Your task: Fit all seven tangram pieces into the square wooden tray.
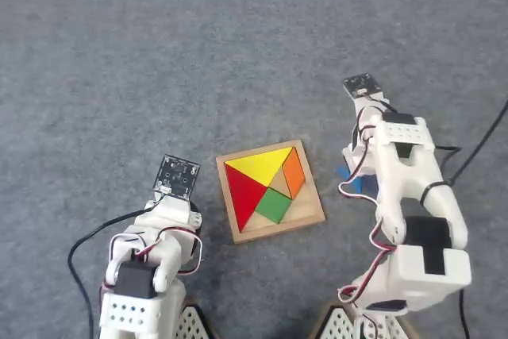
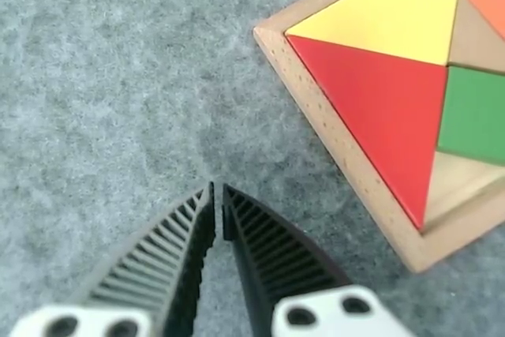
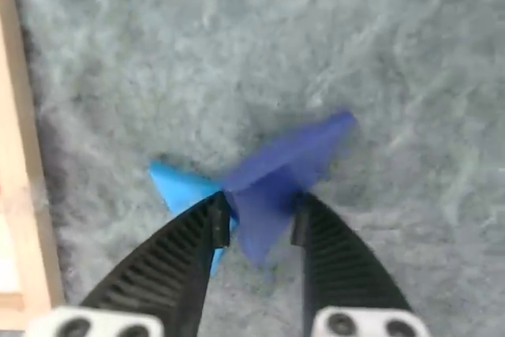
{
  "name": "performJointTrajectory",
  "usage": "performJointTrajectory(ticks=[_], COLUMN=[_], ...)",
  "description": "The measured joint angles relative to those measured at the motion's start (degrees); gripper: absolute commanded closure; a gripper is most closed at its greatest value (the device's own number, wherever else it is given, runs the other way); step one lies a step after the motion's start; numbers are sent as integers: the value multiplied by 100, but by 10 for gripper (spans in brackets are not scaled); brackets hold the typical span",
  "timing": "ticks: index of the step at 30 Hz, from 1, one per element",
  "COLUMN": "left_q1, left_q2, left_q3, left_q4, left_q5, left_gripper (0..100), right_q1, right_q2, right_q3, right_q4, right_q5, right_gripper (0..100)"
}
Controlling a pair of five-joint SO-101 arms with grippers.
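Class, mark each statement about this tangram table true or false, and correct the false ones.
1. The red triangle lies inside the wooden tray. True.
2. The left hand holds a green piece. False: it is shut and empty, over the grey carpet beside the tray.
3. The right hand has a dark blue piece between its fingers. True.
4. All seven pieces are already in the tray. False: the dark blue piece is in the right hand and a light blue piece is outside it on the carpet, and bare wood shows in the tray.
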Motion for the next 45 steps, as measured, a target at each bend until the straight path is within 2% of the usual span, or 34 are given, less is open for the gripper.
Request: performJointTrajectory(ticks=[8, 12, 27, 30, 35, 41, 45], left_q1=[0, 0, 9, 9, 9, 0, 0], left_q2=[0, 0, 0, 0, 0, 0, 0], left_q3=[0, 0, 0, 0, 0, 0, 0], left_q4=[0, 0, 0, 0, 0, 0, 0], left_q5=[0, 0, 0, 0, 0, 0, 0], left_gripper=[981, 981, 981, 981, 981, 981, 981], right_q1=[62, 193, 132, -264, -1336, -2462, -3226], right_q2=[0, 0, -985, -1380, -2259, -2831, -2831], right_q3=[-70, -88, -79, -79, 149, 1169, 1574], right_q4=[0, 0, 396, 782, 1301, 809, 536], right_q5=[-281, -316, -888, -958, -1415, -1565, -2391], right_gripper=[924, 992, 991, 991, 991, 990, 990])
